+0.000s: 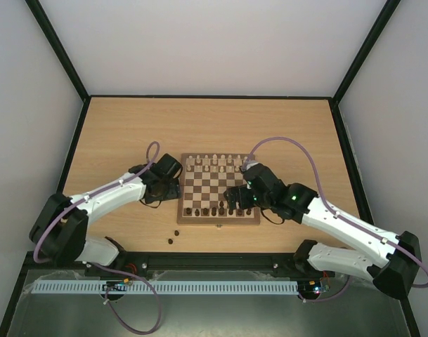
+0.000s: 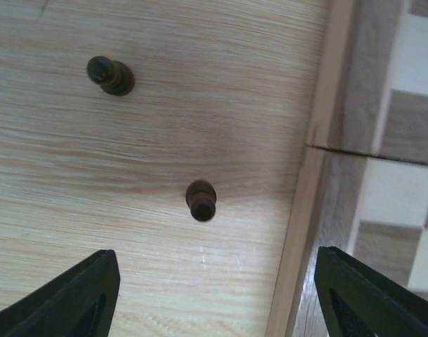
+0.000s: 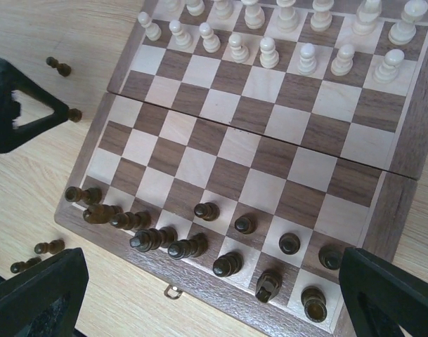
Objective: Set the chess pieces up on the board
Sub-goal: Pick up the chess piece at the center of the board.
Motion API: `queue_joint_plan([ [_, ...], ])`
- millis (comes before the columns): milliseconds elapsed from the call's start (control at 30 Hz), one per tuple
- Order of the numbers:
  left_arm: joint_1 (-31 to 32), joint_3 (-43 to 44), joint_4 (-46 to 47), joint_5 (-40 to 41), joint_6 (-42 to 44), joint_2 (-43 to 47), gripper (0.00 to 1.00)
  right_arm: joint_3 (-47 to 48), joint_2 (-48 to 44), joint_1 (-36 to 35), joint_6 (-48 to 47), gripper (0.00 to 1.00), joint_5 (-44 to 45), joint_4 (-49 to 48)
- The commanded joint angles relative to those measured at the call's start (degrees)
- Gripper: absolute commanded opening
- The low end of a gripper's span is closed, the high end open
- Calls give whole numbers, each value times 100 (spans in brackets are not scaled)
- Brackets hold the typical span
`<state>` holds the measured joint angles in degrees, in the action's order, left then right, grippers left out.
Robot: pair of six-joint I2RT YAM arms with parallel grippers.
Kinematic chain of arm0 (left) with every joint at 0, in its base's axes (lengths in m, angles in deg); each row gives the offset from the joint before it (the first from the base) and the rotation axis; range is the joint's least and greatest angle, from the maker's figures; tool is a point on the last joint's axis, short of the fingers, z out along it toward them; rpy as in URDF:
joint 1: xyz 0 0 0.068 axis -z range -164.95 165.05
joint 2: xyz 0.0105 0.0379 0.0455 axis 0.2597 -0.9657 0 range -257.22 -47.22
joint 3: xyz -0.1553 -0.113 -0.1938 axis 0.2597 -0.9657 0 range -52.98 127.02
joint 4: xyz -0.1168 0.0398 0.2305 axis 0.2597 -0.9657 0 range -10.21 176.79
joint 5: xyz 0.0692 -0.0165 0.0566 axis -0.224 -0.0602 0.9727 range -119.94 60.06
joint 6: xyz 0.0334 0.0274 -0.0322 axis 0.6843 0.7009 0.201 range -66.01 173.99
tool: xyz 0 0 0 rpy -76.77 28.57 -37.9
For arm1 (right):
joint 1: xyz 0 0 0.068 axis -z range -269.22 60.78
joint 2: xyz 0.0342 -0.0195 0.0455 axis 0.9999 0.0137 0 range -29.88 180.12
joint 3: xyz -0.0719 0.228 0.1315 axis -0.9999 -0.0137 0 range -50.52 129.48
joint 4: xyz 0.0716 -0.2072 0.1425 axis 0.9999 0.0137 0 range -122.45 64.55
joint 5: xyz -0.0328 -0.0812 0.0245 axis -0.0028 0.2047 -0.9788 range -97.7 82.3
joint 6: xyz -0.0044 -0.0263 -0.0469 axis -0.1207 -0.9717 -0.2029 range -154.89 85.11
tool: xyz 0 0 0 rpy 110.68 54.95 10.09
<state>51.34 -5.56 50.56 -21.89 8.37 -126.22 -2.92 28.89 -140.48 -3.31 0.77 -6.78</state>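
No text, number or brand is legible on the board (image 3: 259, 154) or elsewhere.

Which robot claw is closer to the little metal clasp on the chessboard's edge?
Right. The right gripper hovers over the near rows of the chequered wooden board, beyond the small metal clasp. The left gripper hangs over the wooden table beside the board's left edge, farther off.

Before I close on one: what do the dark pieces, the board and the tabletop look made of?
Dark pieces: probably turned wood, dark-stained, faint sheen on rounded heads. Board: wood, satin, grain showing in both square colours. Tabletop: pale wood grain, matte; laminate or solid, cannot tell.
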Motion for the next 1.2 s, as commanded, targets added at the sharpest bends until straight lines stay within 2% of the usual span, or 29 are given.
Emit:
queue_joint_plan([
  [0,-166,-100,326,21,15,-277,72,-100,-162,35,-138,99,-63,-26],
  [100,-258,-50,461,-10,97,-461,56,-125,-155,37,-151,99,-116,-53],
  [400,-392,3,780,-41,246,-988,36,-179,-120,34,-170,99,-161,-124],
  [767,-401,75,704,-18,324,-1041,4,-207,-75,38,-186,99,-176,-150],
  [967,-81,259,43,205,238,-506,2,-176,-58,35,-178,99,-144,-110],
  [1167,652,696,-592,321,-8,-163,2,-144,-91,35,-178,98,-89,-63],
])
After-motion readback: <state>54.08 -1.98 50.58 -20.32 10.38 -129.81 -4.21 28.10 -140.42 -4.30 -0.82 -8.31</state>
